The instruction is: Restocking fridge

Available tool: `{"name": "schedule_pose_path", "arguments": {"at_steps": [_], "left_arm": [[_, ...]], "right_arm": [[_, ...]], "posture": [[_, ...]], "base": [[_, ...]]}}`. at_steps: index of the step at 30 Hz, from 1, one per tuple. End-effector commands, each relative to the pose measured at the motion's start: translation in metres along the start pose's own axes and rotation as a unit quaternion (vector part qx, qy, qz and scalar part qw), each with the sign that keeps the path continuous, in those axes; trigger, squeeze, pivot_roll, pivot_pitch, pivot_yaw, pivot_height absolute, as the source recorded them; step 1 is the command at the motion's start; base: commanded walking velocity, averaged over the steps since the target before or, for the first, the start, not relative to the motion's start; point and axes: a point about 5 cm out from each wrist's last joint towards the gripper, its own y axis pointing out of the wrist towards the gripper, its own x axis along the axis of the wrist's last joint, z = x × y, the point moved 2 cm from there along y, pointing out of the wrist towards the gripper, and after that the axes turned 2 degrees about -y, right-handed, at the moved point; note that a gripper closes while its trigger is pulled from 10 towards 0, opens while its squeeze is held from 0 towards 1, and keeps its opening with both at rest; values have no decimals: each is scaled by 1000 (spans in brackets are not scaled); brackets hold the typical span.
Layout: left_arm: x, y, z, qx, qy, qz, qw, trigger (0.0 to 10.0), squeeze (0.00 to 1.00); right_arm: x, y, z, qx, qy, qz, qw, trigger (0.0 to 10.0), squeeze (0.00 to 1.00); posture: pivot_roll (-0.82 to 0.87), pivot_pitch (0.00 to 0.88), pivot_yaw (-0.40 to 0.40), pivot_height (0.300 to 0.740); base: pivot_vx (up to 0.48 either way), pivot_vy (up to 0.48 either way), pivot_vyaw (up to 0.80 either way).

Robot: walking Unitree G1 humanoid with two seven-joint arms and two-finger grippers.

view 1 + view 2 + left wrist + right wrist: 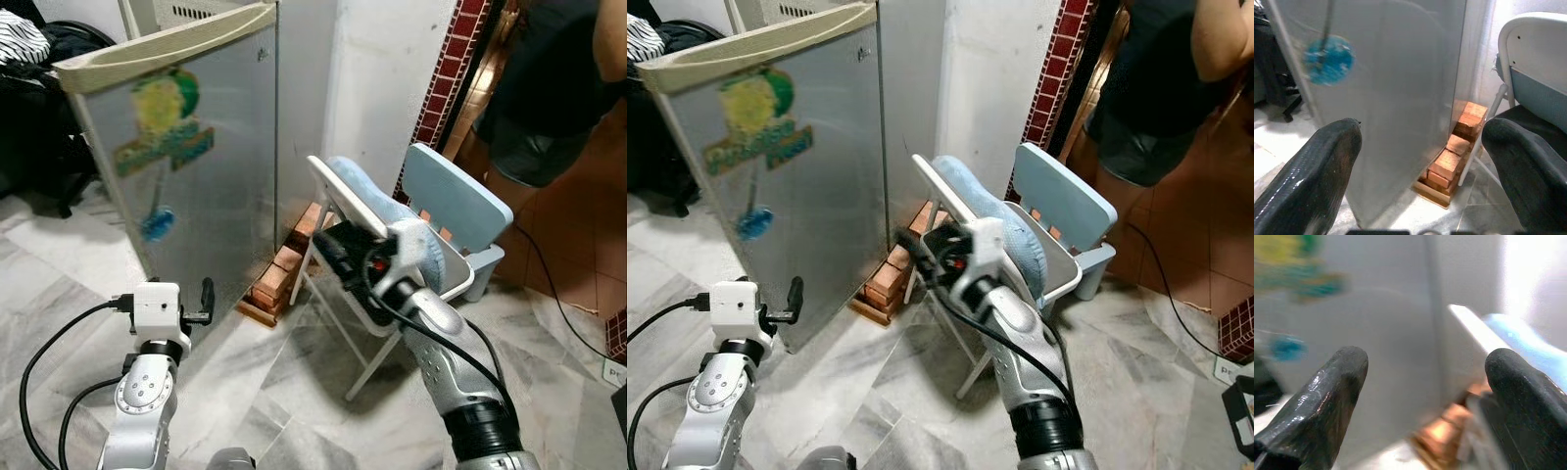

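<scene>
Small grey fridge (196, 166) with its door open, a beige top edge, and stickers on the front: a yellow-green round one over a teal banner with yellow lettering too blurred to read, and a blue blot lower down. Stacked reddish bricks (1457, 152) on a wooden board at the fridge's lower corner, against the white wall (387, 78). Just beside the bricks, on the far side from the fridge, a white folding chair (338, 211) with a light blue cushion (377, 211) resting on it, and touching that, a small pale blue plastic chair. Left gripper (1422, 171) low before the fridge front, fingers (1317, 176) spread wide apart, nothing between them. Right gripper (1425, 396) raised between fridge and chair, fingers (1322, 396) likewise wide apart and bare, view blurred. Past the chair from the fridge, a person (558, 88) in dark clothes on red tiles. Beyond the fridge, dark bags (39, 108) heaped on a black office chair.
</scene>
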Motion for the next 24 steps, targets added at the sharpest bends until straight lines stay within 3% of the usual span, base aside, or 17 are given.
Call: {"name": "schedule_pose_path", "arguments": {"at_steps": [1, 7, 22, 24], "left_arm": [[-1, 2, 0, -2, 1, 5, 1000, 10000, 0], [4, 6, 2, 0, 0, -2, 1000, 10000, 0], [5, 8, 0, -7, -1, -4, 1000, 10000, 0], [5, 8, 0, -8, -2, -5, 1000, 10000, 0]], "right_arm": [[2, -1, -7, -25, -10, -6, 1000, 10000, 0], [-3, -12, -22, -90, -13, -8, 996, 10000, 0], [-3, -10, -24, -98, -3, -10, 995, 10000, 0], [-3, -10, -24, -98, -3, -9, 995, 10000, 0]], "posture": [[57, 0, -36, 740], [46, 0, -26, 740], [44, 0, -24, 740], [44, 0, -23, 740]], "base": [[0, 480, 0], [0, 480, 0], [0, 480, 0], [0, 480, -659]]}}
